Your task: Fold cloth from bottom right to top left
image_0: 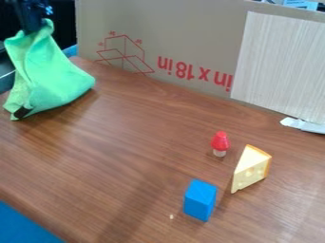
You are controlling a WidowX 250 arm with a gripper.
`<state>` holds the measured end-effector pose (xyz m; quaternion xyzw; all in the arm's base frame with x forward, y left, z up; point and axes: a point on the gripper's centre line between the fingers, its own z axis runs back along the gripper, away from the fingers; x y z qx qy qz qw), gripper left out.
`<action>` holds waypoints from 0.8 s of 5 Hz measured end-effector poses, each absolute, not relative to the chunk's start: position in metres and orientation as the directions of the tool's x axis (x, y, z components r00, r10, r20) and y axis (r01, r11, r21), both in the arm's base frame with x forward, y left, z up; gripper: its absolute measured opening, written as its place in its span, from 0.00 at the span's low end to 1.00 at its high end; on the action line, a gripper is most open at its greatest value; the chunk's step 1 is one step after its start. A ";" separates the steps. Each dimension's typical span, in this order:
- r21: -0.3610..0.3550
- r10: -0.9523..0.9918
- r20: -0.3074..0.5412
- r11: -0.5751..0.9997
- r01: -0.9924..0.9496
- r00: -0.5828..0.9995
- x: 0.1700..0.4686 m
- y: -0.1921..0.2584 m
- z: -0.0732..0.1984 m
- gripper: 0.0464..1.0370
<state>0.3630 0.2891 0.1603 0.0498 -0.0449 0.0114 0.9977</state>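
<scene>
At the upper left of the camera view, the black gripper is shut on the top of the green cloth. The cloth hangs from it in a bunched, draped shape. Its lower part reaches down to the left end of the brown table, and a small dark patch shows at its bottom left corner.
A blue block, a cheese wedge and a small red-topped mushroom toy stand on the table at the right. Behind them rises a cardboard panel with a pale board; a white object lies at its foot.
</scene>
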 end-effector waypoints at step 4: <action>0.241 0.100 0.275 0.956 -0.169 0.956 0.355 0.330 0.163 0.03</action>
